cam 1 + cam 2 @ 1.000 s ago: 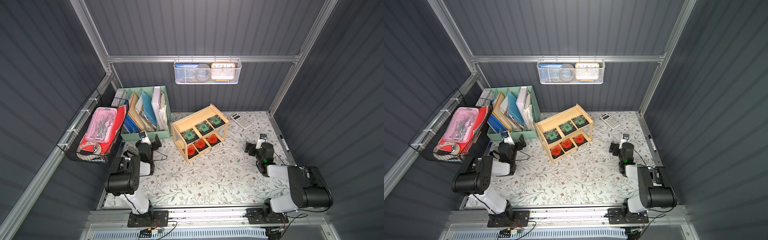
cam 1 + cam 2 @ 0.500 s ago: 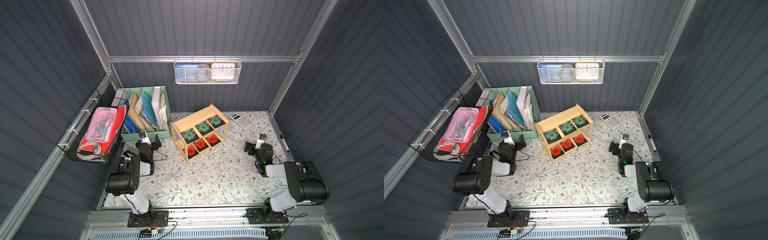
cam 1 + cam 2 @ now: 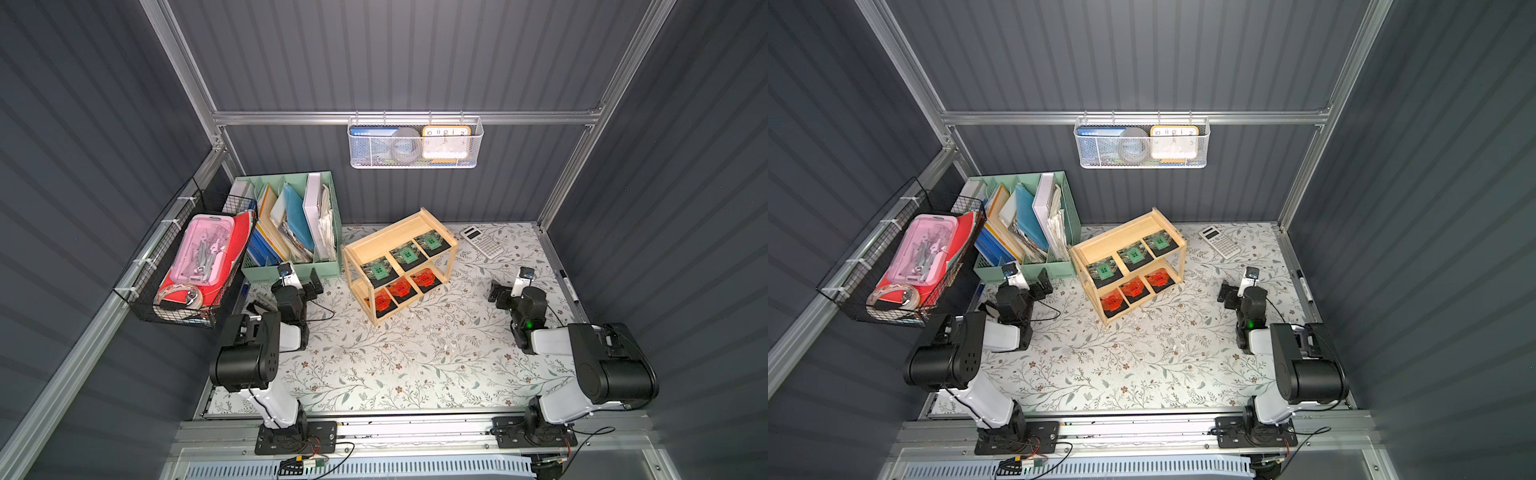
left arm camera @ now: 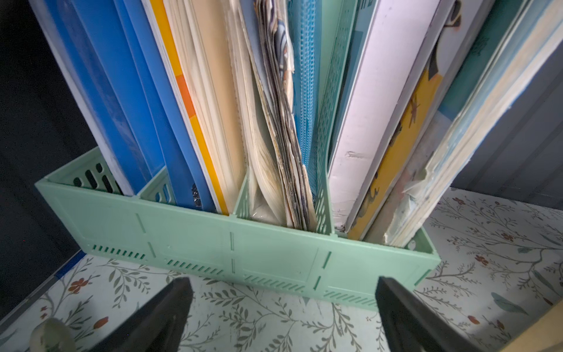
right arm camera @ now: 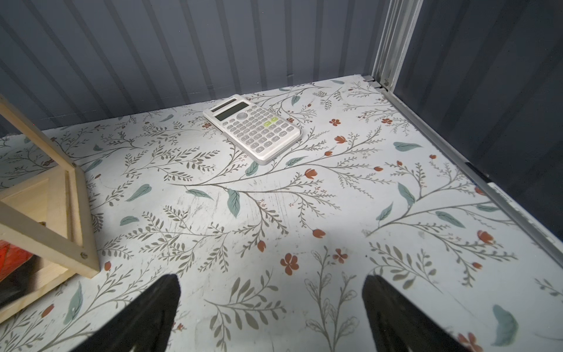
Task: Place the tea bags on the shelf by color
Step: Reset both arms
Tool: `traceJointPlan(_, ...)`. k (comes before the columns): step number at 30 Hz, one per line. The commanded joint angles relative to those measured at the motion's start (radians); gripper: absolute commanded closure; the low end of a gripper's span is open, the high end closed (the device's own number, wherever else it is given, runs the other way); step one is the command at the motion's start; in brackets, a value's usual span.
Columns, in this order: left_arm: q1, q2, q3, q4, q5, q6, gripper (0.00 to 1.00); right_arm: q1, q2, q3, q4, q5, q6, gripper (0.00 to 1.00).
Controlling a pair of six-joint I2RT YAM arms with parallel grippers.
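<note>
Change over the last second is slight: the right arm (image 3: 611, 370) draws its elbow in a little, and nothing else shifts. All six sachets remain on the shelf (image 3: 384, 237), the green tea bags (image 3: 405, 255) in a row on the top tier, the orange-red tea bags (image 3: 401, 287) on the lower. The left gripper (image 4: 283, 292) and right gripper (image 5: 271, 289) both stand with jaws apart and empty, neither touching the shelf. Sorting looks complete, with the arms seemingly retiring.

Office-style lab cell: files (image 3: 293, 216), calculator (image 3: 483, 248)
</note>
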Motion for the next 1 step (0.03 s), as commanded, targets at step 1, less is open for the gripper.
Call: traceJointPlan(1,0.005,-0.006,0.008,0.004,-0.004,0.012,0.00,-0.003,0.010,-0.008,0.022,-0.002,0.004,0.01)
